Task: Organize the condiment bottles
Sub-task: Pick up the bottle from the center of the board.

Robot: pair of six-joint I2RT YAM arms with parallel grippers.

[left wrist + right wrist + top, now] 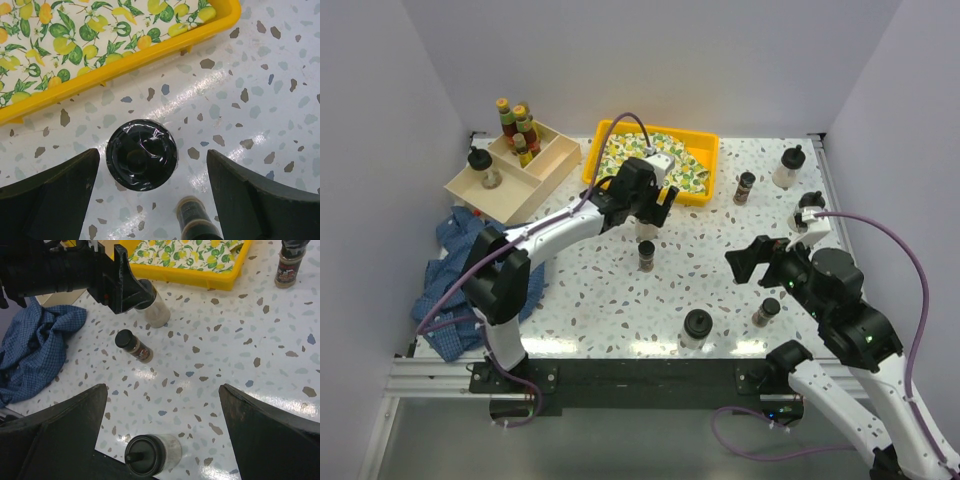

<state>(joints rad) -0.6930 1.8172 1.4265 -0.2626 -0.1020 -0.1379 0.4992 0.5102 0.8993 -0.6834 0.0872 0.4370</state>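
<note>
My left gripper (151, 162) is open, hanging tilted above a clear squat bottle whose black cap (141, 154) lies between the fingers without touching them. From the right wrist this bottle (156, 309) stands upright just in front of the yellow tray. A brown spice jar (196, 221) stands close beside it (646, 255). My right gripper (162, 390) is open and empty above bare table, with another clear squat bottle (150, 454) at its near side (696, 328). More bottles stand at the right: spice jars (766, 312) (744, 187) and two clear ones (788, 167).
The yellow tray (705, 135) with patterned cloth sits at the back centre. A pale wooden divided box (470, 188) at back left holds slim sauce bottles (517, 128) and a clear bottle (480, 165). A blue cloth (445, 275) lies at the left edge.
</note>
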